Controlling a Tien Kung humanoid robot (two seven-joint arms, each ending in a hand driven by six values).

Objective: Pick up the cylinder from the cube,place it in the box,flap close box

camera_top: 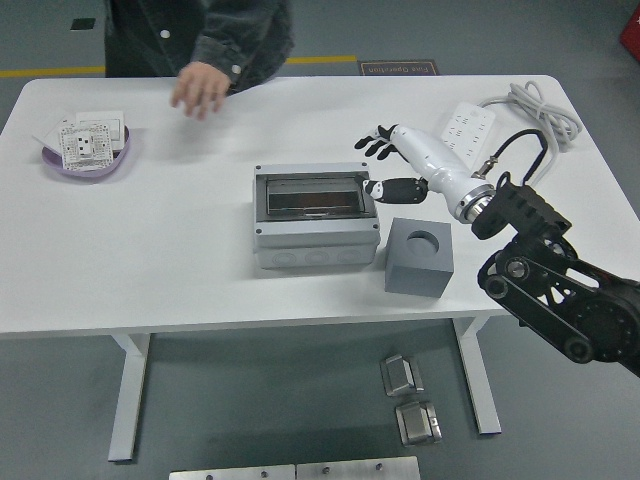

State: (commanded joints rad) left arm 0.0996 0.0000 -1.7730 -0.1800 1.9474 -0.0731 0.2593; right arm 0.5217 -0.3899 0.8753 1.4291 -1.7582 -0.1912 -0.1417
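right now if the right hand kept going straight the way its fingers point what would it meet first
The right hand points left and a little away, past the far right corner of the grey box. It would likely skim that corner or pass just behind it over bare table; depth is unclear.

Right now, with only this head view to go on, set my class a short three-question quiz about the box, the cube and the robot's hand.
1. True or false: the box has its flap down.
2. The round hole in the top of the cube is: A) filled by the cylinder, B) empty, C) covered by the robot's hand.
3. Where is the right hand relative to the box, and does it hold anything?

Key
1. True. The clear flap lies flat over the box.
2. B. The hole is open and dark.
3. It is just past the box's right rear corner, above the table, fingers spread, holding nothing.
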